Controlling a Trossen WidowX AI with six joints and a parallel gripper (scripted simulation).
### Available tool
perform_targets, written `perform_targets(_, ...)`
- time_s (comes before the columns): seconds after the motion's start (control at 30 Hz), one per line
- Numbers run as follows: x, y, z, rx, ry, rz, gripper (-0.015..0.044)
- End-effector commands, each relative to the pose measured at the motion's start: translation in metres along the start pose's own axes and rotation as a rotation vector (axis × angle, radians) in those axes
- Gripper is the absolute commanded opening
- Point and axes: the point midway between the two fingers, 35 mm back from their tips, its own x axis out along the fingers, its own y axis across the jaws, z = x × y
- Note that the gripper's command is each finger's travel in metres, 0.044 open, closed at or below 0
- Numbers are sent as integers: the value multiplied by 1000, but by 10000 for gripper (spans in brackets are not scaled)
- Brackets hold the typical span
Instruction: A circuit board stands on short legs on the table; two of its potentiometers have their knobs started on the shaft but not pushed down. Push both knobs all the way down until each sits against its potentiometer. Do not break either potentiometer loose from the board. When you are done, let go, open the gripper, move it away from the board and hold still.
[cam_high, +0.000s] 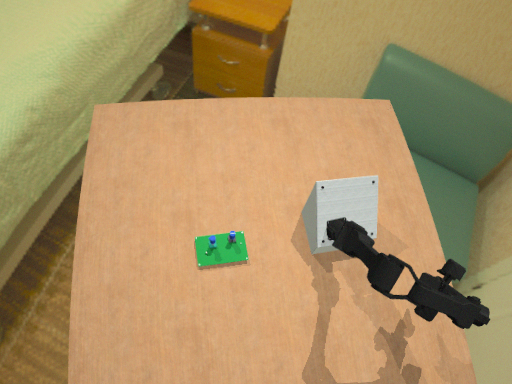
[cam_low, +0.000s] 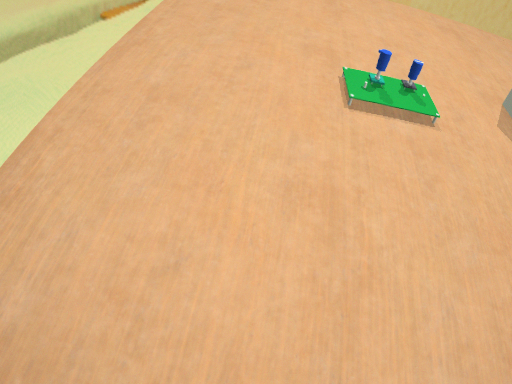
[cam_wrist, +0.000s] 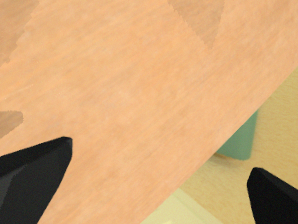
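Observation:
The green circuit board (cam_high: 229, 256) (cam_low: 400, 99) stands on short legs. Its left blue knob (cam_high: 212, 240) (cam_low: 383, 61) sits high over a teal potentiometer (cam_low: 377, 80), with pale shaft showing between them. The right blue knob (cam_high: 232, 234) (cam_low: 415, 70) is likewise raised over a dark potentiometer (cam_low: 409, 85), with shaft showing below it. Both knobs look nearly upright. My gripper (cam_wrist: 162, 161) is open, with nothing between its fingers in the wrist view. In the top view it is at the arm's lower-right end, far from the board; its fingers are hard to make out there.
A grey wedge-shaped stand (cam_high: 347, 202) carries the arm's base, to the right of the board. A small pale pin (cam_low: 365, 85) stands on the board near the teal potentiometer. A green chair (cam_high: 430, 105) (cam_wrist: 242, 137) is beyond the table's right edge.

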Motion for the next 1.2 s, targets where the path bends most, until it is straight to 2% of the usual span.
perform_targets(0.0, 0, 0, 0, 2, 0, 0, 374)
perform_targets(0.47, 11, 39, -2, 267, -14, 26, 6)
perform_targets(1.17, 12, 143, 16, 882, 30, 133, 0)
